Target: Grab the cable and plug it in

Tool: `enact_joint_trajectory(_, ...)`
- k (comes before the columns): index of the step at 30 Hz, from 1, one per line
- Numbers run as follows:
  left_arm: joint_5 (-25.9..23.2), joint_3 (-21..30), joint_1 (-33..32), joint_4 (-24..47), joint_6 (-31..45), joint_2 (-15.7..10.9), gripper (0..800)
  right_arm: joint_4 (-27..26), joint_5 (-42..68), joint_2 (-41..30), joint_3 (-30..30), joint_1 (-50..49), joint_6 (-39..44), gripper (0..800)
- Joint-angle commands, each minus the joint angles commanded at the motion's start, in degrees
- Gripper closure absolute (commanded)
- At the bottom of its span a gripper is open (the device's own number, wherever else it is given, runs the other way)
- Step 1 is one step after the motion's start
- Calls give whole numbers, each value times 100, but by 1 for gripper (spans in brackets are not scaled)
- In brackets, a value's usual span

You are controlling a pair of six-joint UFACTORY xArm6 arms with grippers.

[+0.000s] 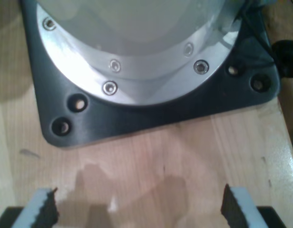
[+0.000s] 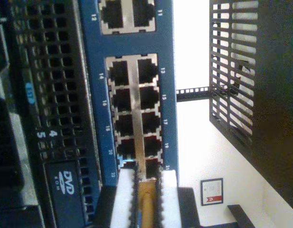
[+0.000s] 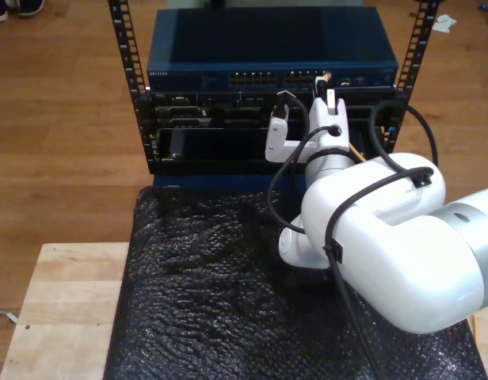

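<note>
Cable (image 2: 147,206) pinched between my second tool's (image 2: 146,183) pads, tip at the switch (image 2: 166,95) ports, around port 22; in the exterior view at 1 o'clock. My first tool (image 1: 139,204) spread wide, holding nothing, over the wooden table (image 1: 184,152) facing an arm base (image 1: 151,114).

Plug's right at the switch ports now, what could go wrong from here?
1. My second gripper holds the cable with its tip at the bottom row of the switch; neighbouring ports sit close together, so it may enter the wrong one.
2. The tip is hidden between the pads, so a tilted plug might jam.
</note>
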Motion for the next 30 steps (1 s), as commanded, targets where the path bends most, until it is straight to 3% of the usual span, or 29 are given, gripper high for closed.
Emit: enact_joint_trajectory(30,0,0,0,0,0,0,0,-18,-26,-53,26,-88,18,800)
